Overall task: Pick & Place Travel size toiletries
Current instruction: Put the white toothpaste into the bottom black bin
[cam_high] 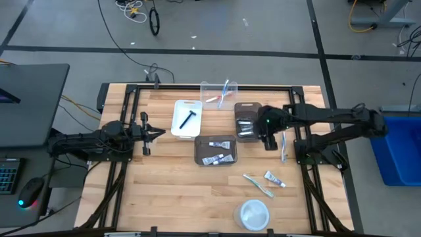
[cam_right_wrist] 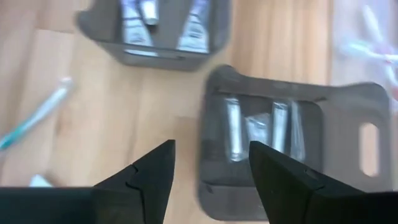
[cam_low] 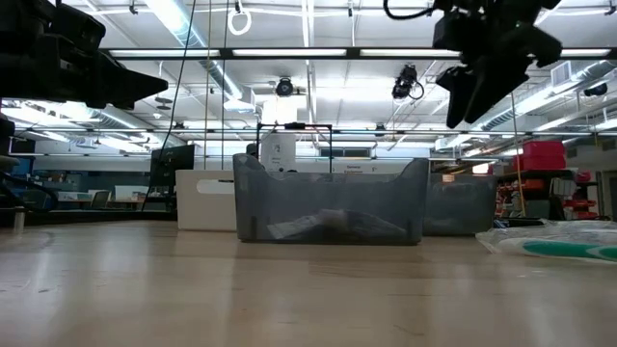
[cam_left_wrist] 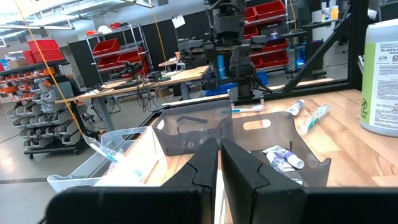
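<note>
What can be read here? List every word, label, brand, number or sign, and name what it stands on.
No text can be read in any view.
Green label on the white jug: lines of print, too small to read.
Toothpaste tubes in the dark grey bin: coloured print, blurred, unreadable.
Signs in the room behind the table, low view: too small to read.

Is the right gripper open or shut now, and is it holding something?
Open and empty: the right gripper has its fingers spread above a dark bin, nothing between them.
</note>
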Controlling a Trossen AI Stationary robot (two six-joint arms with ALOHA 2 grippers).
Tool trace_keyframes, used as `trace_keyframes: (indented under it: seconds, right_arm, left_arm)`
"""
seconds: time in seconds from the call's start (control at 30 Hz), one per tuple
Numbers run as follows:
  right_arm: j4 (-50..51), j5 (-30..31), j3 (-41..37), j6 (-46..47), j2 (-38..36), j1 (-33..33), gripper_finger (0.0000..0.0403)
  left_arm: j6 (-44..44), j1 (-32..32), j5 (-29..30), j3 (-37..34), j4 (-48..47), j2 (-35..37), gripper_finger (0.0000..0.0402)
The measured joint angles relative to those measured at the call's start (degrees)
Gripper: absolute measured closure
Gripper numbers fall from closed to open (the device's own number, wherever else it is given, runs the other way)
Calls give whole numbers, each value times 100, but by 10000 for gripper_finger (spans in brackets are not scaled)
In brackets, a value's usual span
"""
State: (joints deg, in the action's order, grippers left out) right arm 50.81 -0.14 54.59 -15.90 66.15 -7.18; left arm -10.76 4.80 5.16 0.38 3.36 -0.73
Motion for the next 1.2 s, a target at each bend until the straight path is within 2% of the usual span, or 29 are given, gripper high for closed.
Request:
trace_keyframes:
  seconds: [0.37, 0.67, 0.77, 0.9, 1.2]
  right_arm:
    - [0, 0, 0, 586, 0, 1270, 173]
    - [2, -6, -145, 1153, -2, 2396, 184]
    - [-2, 31, -322, 1678, -2, 2696, 186]
    - [0, 374, -557, 2684, -2, 3042, 180]
    - [31, 413, -1007, 4506, 0, 3536, 130]
  left_arm:
    - [0, 0, -1, 0, 0, 0, 374]
    - [0, 0, -1, -2, 0, 0, 374]
    - [0, 2, 1, -2, 0, 0, 374]
    - [0, 0, -1, -2, 0, 2, 374]
    - [0, 2, 1, 0, 0, 2, 374]
